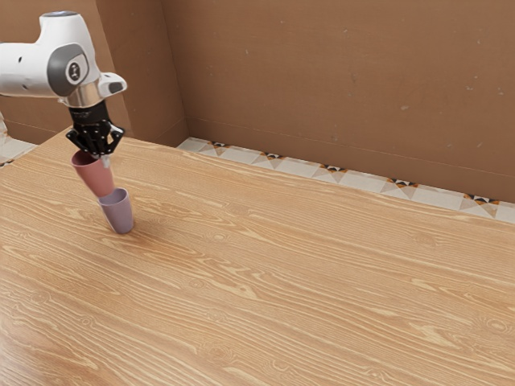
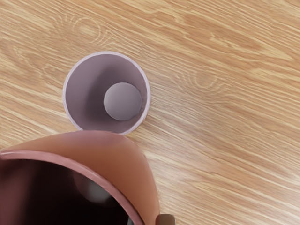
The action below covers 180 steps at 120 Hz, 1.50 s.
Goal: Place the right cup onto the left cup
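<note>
The fingers (image 1: 105, 161) pinch the wall of the red cup (image 1: 92, 174) near its rim, holding it above the counter (image 1: 282, 265). It is a plain, dusty red, wide at the mouth, narrowing toward the base, its inside dark. Its mouth faces up. Lower than the fingers, near its base, the mauve cup (image 1: 118, 213) stands upright, open and hollow.

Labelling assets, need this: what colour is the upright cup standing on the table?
Muted purple, paler at the rim; clearest in the wrist view.
</note>
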{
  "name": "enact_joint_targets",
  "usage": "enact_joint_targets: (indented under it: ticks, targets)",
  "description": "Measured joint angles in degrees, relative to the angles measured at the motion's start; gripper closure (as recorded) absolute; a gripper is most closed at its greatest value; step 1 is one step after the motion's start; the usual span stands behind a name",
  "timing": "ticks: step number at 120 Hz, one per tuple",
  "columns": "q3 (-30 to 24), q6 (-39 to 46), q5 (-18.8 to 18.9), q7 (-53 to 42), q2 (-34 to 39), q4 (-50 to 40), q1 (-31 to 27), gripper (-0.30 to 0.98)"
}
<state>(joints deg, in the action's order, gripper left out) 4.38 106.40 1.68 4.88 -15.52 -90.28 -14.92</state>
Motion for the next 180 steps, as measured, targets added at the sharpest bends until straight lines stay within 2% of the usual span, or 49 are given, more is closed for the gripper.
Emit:
enact_joint_targets:
  ticks: [51, 180]
  targets:
    - [1.0, -1.0, -0.1, -1.7, -7.1, 9.0, 0.9, 0.79]
    - [2.6, -1.2, -0.9, -3.9, -11.8, 12.5, 0.4, 0.79]
